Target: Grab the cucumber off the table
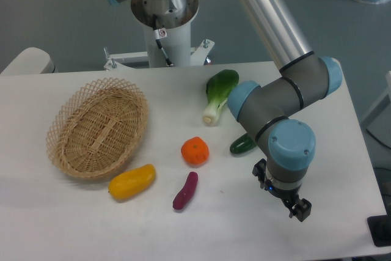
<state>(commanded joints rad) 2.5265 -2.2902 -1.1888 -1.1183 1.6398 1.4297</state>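
cucumber: lies on the table right of centre, its right end hidden behind the arm's wrist joints; only the dark green left end shows
gripper: low over the table toward the near right edge, apart from the cucumber; the fingers are spread
step in hand: judged to be the approach, nothing grasped yet
doing it well: bring the fingers back over the cucumber's middle, turn the wrist so they straddle its short width, and come down without nudging the bok choy just beyond it
nearby: orange fruit to the left, purple piece nearer the front, yellow pepper beside the basket
basket: wicker, oval, at the left; nothing visible inside
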